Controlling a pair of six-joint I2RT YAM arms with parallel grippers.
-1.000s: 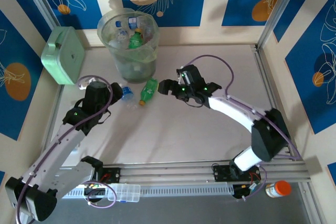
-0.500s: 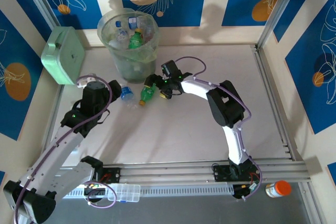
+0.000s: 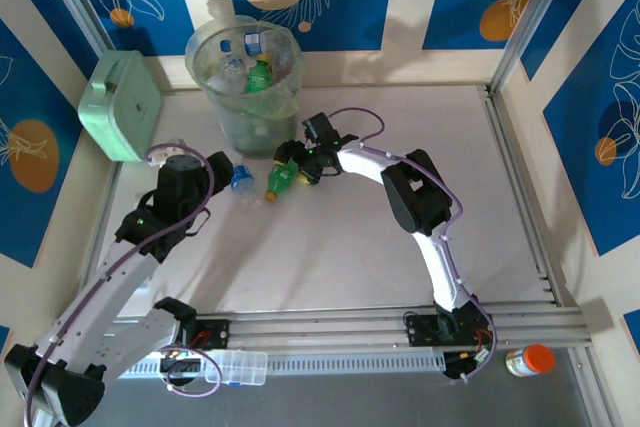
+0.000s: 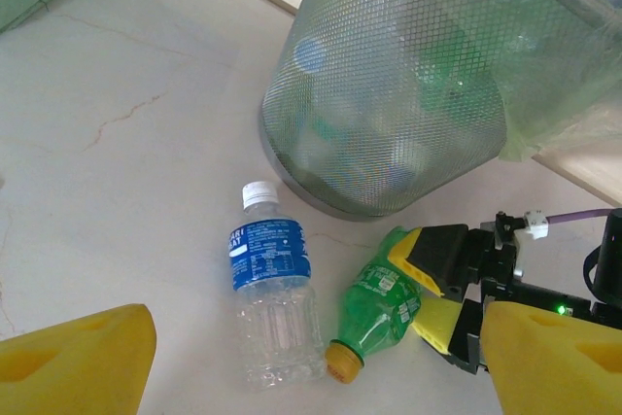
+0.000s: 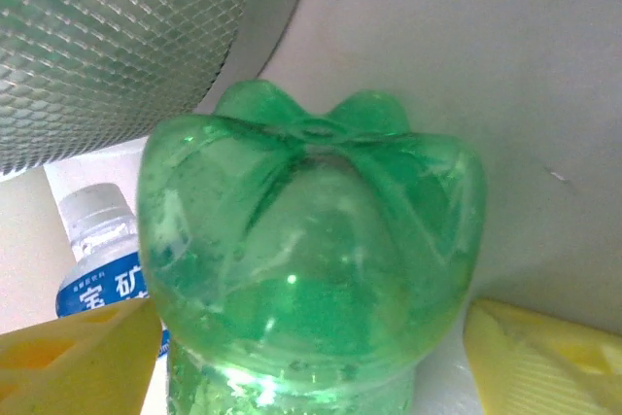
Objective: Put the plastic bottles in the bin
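- Right gripper (image 4: 437, 289): jaws set either side of the base of the green bottle (image 4: 379, 303). Whether they press it yet cannot be told.
- Green bottle: lies on the table (image 3: 350, 267), yellow cap toward 7 o'clock in the top view. It is just beside the foot of the bin (image 3: 245, 97), at its 5 o'clock.
- Left gripper (image 4: 316, 381): jaws spread wide, grasping nothing, at 8 o'clock of the bin.
- Clear bottle (image 4: 275, 293): blue label, lying flat just beside the green bottle, at its 9 o'clock.
- Bin: upright at 11 o'clock of the table, holding several bottles (image 3: 258, 75).
- Mint-green box (image 3: 122, 105): at 9 o'clock of the bin.
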